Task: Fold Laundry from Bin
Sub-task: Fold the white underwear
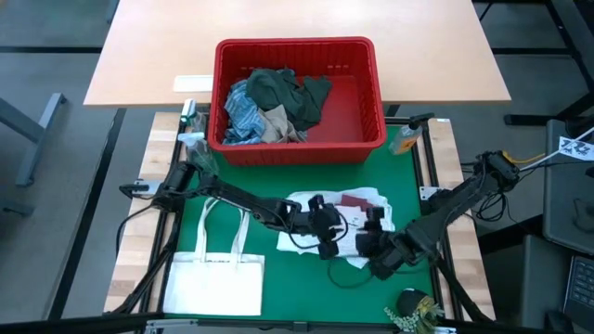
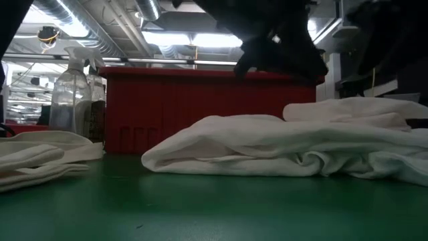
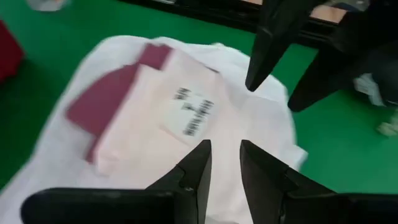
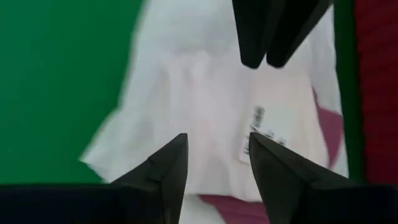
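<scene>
Left hand: our left hand (image 3: 225, 163) hangs over the white garment (image 1: 345, 215) near the bench's (image 1: 269, 186) front edge, fingers narrowly apart, holding nothing.
Right hand: our right hand (image 4: 216, 163) faces it from the opposite side of the garment, fingers apart, empty.
Garment: white with maroon trim and a label, bunched on the green mat.
Handling: we judge it light, limp and prone to sag; pinch a hem or corner, not the middle.
Bin: the bin (image 1: 376, 102) at the back edge holds more laundry (image 1: 274, 107).
</scene>
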`<state>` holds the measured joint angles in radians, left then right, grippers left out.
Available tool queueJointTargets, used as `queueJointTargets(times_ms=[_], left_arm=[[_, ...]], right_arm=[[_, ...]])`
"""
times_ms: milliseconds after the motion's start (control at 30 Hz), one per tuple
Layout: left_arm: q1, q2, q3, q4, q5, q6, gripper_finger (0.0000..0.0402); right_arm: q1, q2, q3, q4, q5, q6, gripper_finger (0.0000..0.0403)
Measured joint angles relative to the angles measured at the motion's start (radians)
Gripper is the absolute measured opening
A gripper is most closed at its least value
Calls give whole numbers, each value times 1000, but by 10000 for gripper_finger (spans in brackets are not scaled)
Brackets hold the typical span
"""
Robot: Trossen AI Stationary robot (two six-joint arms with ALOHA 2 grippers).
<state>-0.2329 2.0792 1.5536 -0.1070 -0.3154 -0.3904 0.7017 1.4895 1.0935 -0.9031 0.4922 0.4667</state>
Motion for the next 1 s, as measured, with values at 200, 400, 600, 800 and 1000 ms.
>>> queueJointTargets(times_ms=[200, 400, 600, 800, 1000], left_arm=[[-63, 20, 0, 5, -41, 0, 80], [-94, 38, 1, 6, -132, 29, 80], [-100, 84, 0, 26, -133, 29, 80], [-97, 116, -1, -13, -132, 61, 80], [-89, 103, 0, -9, -134, 64, 80]], right_arm=[[92, 0, -34, 137, 42, 0, 170], [113, 1, -133, 301, 38, 21, 170], [110, 1, -218, 390, 10, 79, 170], [110, 1, -290, 435, 0, 136, 170], [110, 1, -274, 430, -7, 132, 170]])
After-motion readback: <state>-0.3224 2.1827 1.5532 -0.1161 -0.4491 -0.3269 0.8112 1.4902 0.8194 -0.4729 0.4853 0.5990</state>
